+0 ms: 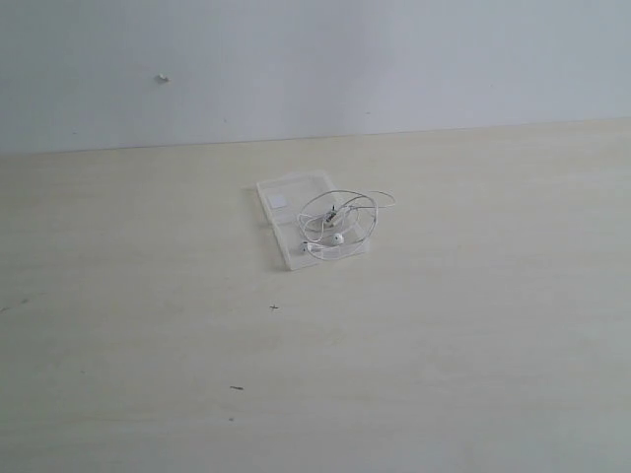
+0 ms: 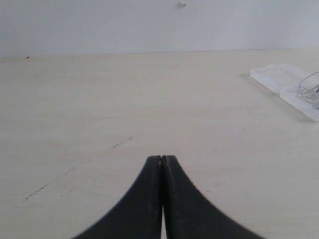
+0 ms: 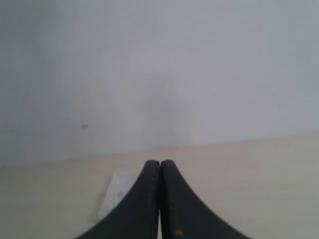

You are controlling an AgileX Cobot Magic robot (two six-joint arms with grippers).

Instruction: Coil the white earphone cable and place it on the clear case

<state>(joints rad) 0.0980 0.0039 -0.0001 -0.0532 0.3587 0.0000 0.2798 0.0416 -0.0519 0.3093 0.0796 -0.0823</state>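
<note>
Presently the white earphone cable (image 1: 338,237) lies loosely looped on the clear case (image 1: 311,185), one loop overhanging its edge. I judge it light, limp and snag-prone, best pinched where the strands cross. Left gripper (image 2: 162,158) and right gripper (image 3: 160,162) are closed and empty.

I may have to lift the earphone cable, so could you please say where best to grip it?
Probably pinch the white earphone cable where its loops bunch beside the earbuds, coming straight down: the thin wire lies flat on the clear case, leaving no side to grasp.
</note>
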